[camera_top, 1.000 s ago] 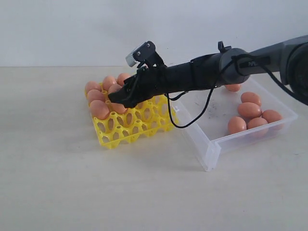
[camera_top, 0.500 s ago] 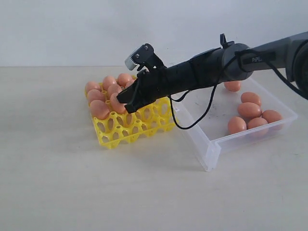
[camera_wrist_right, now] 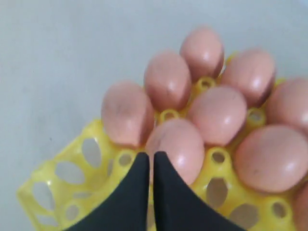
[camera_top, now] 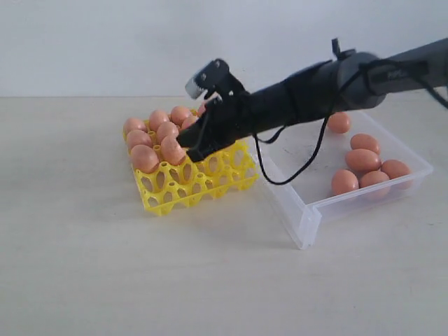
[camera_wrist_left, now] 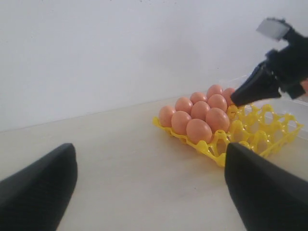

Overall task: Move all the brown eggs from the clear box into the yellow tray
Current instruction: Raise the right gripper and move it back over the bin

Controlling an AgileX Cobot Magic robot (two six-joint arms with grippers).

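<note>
On the pale tabletop [camera_top: 105, 266], the yellow tray [camera_top: 210, 183], a glossy openwork plastic grid, carries smooth, matte oval brown eggs [camera_top: 145, 158] in its back-left cups. The translucent, low-walled clear box [camera_top: 308, 206] beside it holds six more. Above the tray, the right gripper [camera_top: 183, 152] has its black jaws pressed together, empty; the left gripper [camera_wrist_left: 149, 159] is spread wide
</note>
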